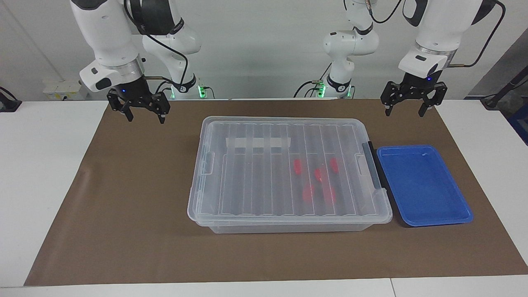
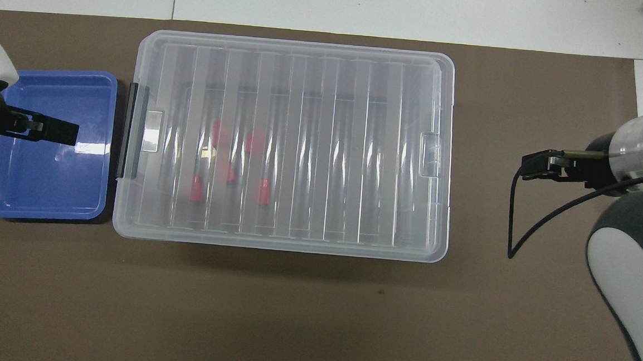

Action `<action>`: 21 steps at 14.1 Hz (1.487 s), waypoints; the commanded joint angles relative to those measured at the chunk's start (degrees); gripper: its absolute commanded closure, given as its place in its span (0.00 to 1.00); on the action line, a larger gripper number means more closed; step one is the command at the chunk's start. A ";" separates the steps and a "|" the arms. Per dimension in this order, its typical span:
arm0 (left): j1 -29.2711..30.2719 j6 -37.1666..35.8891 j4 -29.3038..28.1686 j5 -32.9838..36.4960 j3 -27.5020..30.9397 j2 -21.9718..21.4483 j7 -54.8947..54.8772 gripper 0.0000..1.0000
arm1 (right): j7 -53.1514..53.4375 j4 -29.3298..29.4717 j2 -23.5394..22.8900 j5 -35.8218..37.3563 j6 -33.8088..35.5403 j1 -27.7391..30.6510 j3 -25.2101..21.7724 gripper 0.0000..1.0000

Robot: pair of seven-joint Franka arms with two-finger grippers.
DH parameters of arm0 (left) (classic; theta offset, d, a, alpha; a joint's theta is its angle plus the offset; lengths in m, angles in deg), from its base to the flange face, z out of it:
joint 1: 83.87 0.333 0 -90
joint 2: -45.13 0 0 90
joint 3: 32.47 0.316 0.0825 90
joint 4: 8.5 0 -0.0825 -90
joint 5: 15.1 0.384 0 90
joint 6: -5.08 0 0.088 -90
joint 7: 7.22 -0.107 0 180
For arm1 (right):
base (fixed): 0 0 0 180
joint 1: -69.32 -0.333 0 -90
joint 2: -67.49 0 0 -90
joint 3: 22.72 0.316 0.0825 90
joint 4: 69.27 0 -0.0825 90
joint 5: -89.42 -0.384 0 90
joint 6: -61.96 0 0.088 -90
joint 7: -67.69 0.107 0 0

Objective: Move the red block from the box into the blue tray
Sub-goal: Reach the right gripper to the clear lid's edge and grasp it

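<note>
A white worktop (image 1: pixel 41 173) carries a large brown mat (image 1: pixel 136 198) that covers most of its middle; the mat lies flat, with bare white showing at both ends; a white socket strip (image 1: pixel 62 88) sits by the wall.
</note>
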 commanded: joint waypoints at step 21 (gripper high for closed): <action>-2.01 -2.38 7.69 -1.39 1.46 8.15 2.39 0.00 | 1.92 -6.16 -10.73 0.99 -17.18 0.33 7.37 0.03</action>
